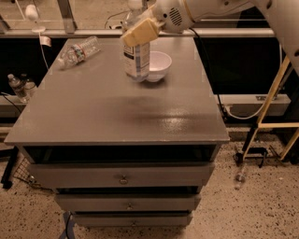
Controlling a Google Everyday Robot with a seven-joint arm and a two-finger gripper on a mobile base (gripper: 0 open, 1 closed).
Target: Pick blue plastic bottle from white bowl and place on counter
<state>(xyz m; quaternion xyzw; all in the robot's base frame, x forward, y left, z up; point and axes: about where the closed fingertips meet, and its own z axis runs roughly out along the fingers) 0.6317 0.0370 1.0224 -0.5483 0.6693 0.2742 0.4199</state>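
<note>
High front camera looks down on counter [117,114]; end effector [138,29] grips clear blue-labelled plastic bottle [137,61] top-centre.

The white-and-tan gripper [135,33], above the left rim of the small round white bowl [160,63], clamps the clear blue-labelled plastic bottle [137,60]. Its near jaw covers the bottle's shoulder, and the far jaw is hidden behind the bottle. The bottle hides the bowl's left side. Whether the bottle's base touches the grey counter [117,112] cannot be told. The white arm [210,7], up and right of the bowl, runs off the top edge.
</note>
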